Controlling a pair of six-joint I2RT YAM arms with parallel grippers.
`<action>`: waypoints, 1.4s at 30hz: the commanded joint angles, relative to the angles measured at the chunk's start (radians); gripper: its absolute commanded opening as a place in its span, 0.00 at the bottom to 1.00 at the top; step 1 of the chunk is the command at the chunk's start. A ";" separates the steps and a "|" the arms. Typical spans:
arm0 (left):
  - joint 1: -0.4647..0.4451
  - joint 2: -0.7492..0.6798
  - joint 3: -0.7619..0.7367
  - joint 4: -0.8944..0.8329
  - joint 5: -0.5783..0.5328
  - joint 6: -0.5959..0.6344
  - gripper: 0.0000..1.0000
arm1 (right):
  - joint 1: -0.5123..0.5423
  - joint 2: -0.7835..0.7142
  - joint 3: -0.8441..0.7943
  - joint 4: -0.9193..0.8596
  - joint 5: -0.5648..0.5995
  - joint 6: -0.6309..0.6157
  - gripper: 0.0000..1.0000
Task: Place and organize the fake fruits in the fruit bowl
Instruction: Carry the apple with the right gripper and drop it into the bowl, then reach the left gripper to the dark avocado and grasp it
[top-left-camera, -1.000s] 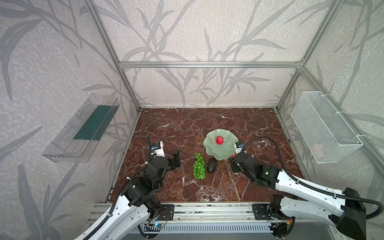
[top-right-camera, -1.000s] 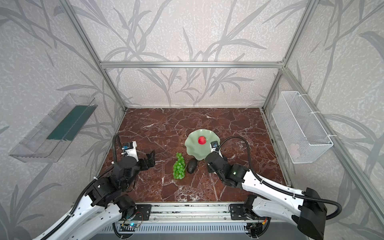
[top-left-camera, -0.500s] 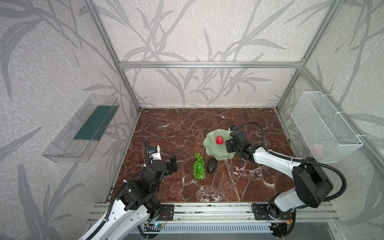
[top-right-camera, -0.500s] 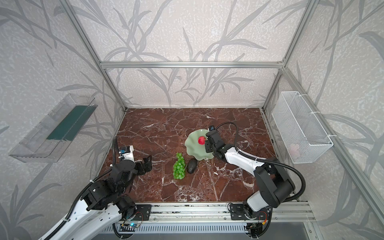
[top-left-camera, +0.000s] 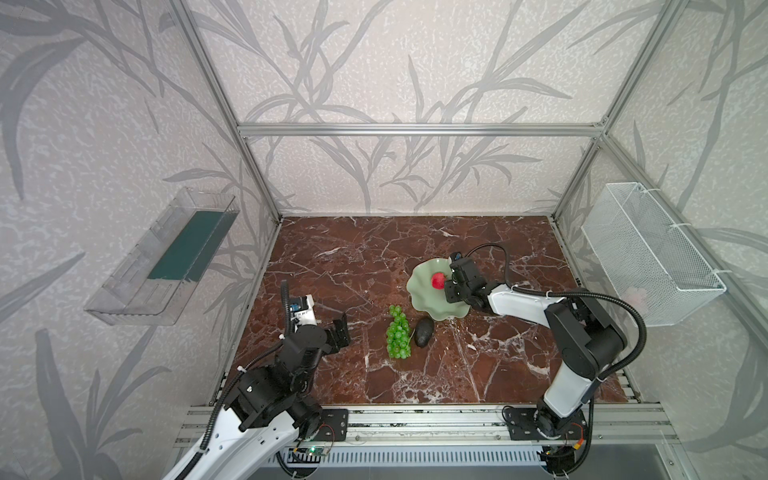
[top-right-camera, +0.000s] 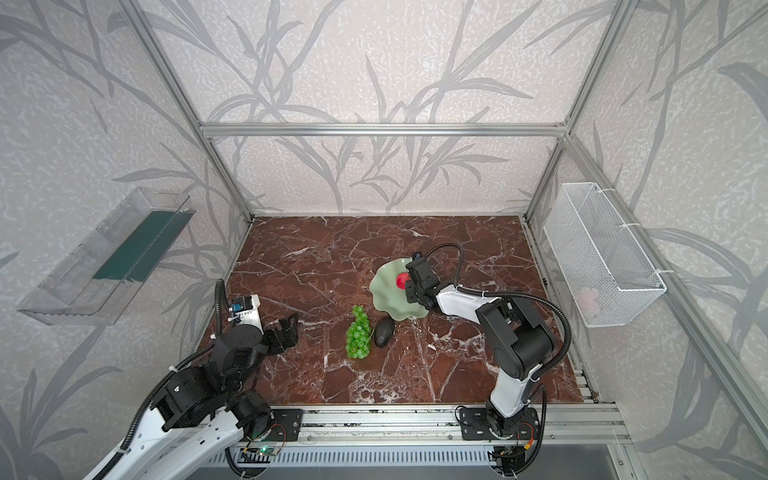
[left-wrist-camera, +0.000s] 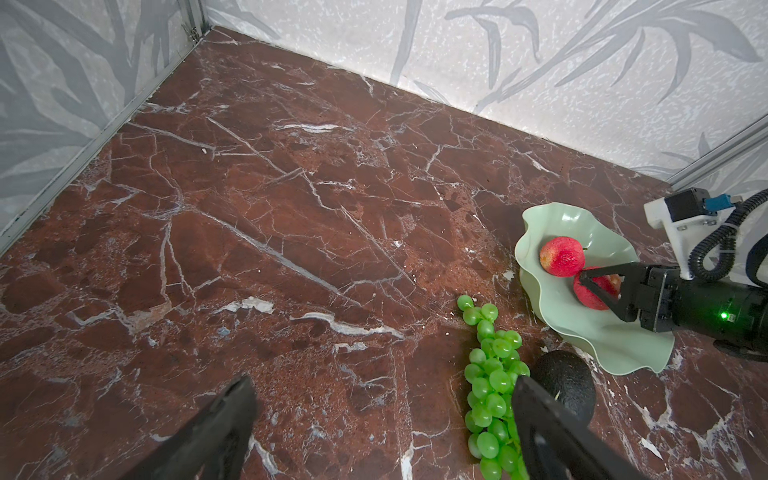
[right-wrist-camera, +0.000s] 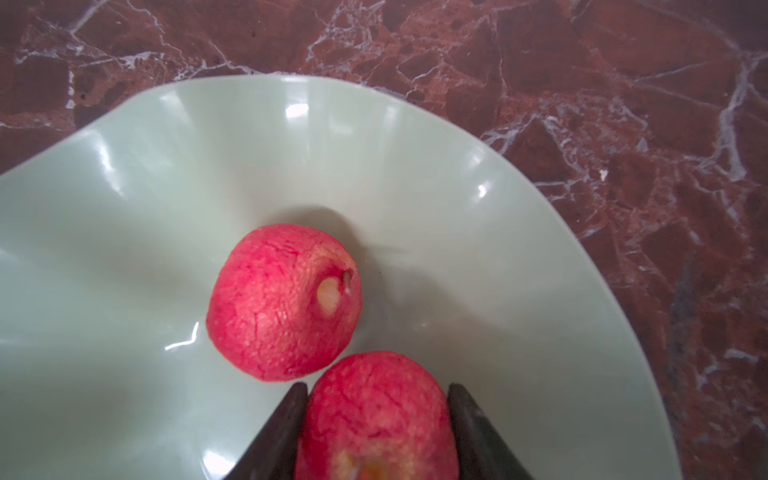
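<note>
**Red second apple (right-wrist-camera: 376, 419) clamped in the right tool (right-wrist-camera: 376, 395) over the bowl (right-wrist-camera: 166, 187)**

We see the right tool's jaws pressed to both sides of the second apple, low inside the pale green bowl. It is just beside the first apple (right-wrist-camera: 282, 303), which lies there. We cannot tell whether the held one touches the bowl. The grapes (top-left-camera: 398, 334) and avocado (top-left-camera: 423, 332) lie side by side on the desk (top-left-camera: 332, 257), just outside the bowl's near rim. The left tool (top-left-camera: 341, 328) hangs left of the grapes, jaws wide apart.

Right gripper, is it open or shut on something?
Shut on a red apple: the right wrist view shows fingers of the right gripper against both its sides, over the fruit bowl.
</note>
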 joint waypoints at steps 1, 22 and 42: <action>0.004 -0.006 0.024 -0.032 -0.023 -0.020 0.96 | -0.003 -0.008 0.034 0.008 -0.007 0.000 0.57; -0.067 0.407 0.074 0.302 0.443 0.006 0.84 | -0.004 -0.747 -0.322 0.000 -0.042 -0.029 0.97; -0.337 0.976 0.302 0.400 0.373 0.053 0.69 | -0.005 -0.975 -0.398 -0.169 0.000 -0.009 0.98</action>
